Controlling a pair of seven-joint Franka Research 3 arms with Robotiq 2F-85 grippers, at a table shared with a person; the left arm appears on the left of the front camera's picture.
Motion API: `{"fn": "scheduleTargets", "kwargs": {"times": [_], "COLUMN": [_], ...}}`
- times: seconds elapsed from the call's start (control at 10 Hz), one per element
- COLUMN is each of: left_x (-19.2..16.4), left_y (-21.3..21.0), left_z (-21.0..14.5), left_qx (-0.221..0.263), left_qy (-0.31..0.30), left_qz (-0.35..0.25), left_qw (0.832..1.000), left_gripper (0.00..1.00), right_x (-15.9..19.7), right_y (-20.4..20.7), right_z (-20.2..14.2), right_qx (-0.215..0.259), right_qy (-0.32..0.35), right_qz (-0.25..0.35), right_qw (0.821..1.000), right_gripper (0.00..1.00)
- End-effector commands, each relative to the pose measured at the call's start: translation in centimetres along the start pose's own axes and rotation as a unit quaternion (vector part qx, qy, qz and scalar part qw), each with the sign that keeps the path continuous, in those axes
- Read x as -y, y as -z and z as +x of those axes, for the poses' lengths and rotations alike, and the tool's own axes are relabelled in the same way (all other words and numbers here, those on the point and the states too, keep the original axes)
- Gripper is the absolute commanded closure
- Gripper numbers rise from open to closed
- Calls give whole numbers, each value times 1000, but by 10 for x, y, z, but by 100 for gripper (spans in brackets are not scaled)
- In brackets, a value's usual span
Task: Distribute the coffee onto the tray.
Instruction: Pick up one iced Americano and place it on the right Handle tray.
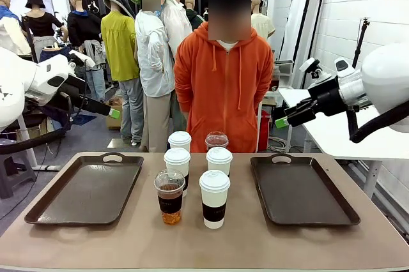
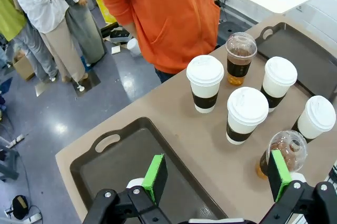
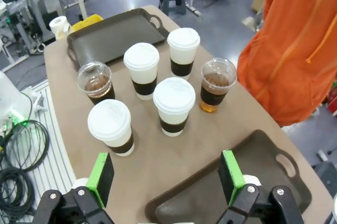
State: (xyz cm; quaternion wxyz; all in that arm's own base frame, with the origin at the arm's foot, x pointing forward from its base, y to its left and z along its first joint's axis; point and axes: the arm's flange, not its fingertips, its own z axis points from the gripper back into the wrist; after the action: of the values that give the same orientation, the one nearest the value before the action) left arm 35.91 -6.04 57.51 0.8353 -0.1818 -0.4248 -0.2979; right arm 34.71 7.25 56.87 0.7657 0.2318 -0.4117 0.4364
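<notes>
Opening step, I judge: the left tray (image 1: 83, 195) lies bare, the left claw (image 2: 217, 176) hangs released well above it, the six coffee cups (image 1: 214, 198) stand clustered on the surface (image 1: 204, 246) between both trays, untouched; the right claw (image 3: 165, 176), likewise released, hovers high over the bare right tray (image 1: 307, 195). Next move: lower one claw around a nearest cup

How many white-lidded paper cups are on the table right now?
4, clustered on the table: near-right cup, middle-left cup, middle-right cup, far-left cup. None seems hidden.
</notes>
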Motion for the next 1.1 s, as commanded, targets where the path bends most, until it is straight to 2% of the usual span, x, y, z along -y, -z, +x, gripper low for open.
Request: {"fn": "scheduleTargets", "kwargs": {"times": [0.0, 0.6, 0.8, 1.0], "left_x": [-1, -1, -1, -1], "left_y": [0, 0, 0, 0], "left_z": [-1, -1, -1, -1], "left_qx": [-2, -2, -2, -2], "left_qy": [-1, -1, -1, -1], "left_qz": [-1, -1, -1, -1], "left_qw": [1000, 1000, 1000, 1000], "left_gripper": [0, 0, 0, 0], "right_x": [0, -1, 31, 70], "right_y": [0, -3, 7, 16], "right_z": [-1, 0, 12, 22], "right_qx": [2, -2, 0, -11], "right_qy": [-1, 4, -7, 2], "right_qz": [5, -3, 39, 53], "right_qw": [1000, 1000, 999, 999], "right_gripper": [0, 0, 0, 0]}}
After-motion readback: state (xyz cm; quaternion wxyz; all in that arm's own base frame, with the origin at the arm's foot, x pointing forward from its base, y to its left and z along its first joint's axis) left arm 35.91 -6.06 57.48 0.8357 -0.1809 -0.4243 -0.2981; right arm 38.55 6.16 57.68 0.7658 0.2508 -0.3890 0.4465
